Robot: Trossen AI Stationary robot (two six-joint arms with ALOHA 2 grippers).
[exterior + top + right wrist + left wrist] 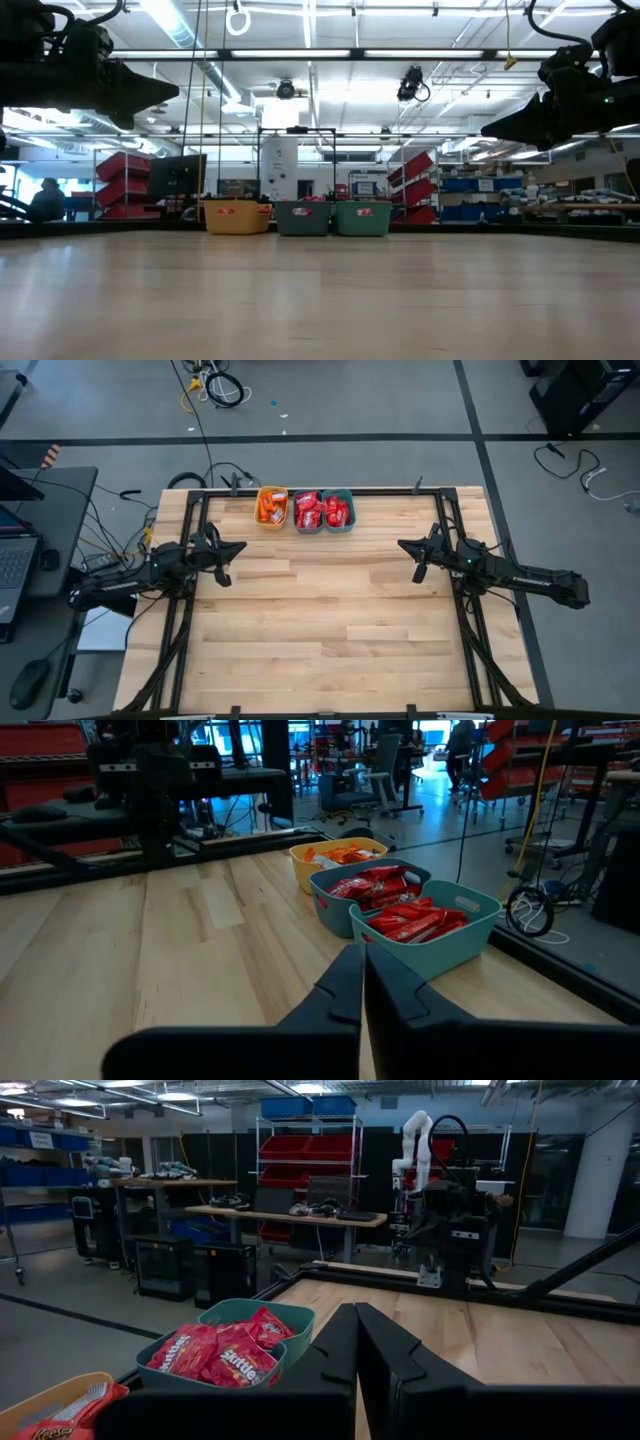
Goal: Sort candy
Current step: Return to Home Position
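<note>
All the candy (pixel 307 511) lies in three small bins set side by side, touching, at the far edge of the table (pixel 320 630), a little left of its middle. The yellow bin (pixel 237 218) on the left holds orange packets (pixel 271 508). The grey-blue bin (pixel 303 219) in the middle holds wide red packets (pixel 222 1358) with white lettering. The teal bin (pixel 363 219) on the right holds narrow red bars (pixel 412 923). The left gripper (pixel 238 547) hangs over the table's left side, pointing toward the middle and well apart from the bins; its fingers (pixel 335 1355) are pressed together and hold nothing. The right gripper (pixel 404 544) hangs opposite it over the right side, pointing back at the left one; its fingers (pixel 345 982) are likewise closed tight and hold nothing. The low view shows both raised well off the wood. The two face each other across a wide stretch of table, level with one another and nearer the far edge than the near one. In the room behind, a person (pixel 46 198) sits at the far left of the low view.
</note>
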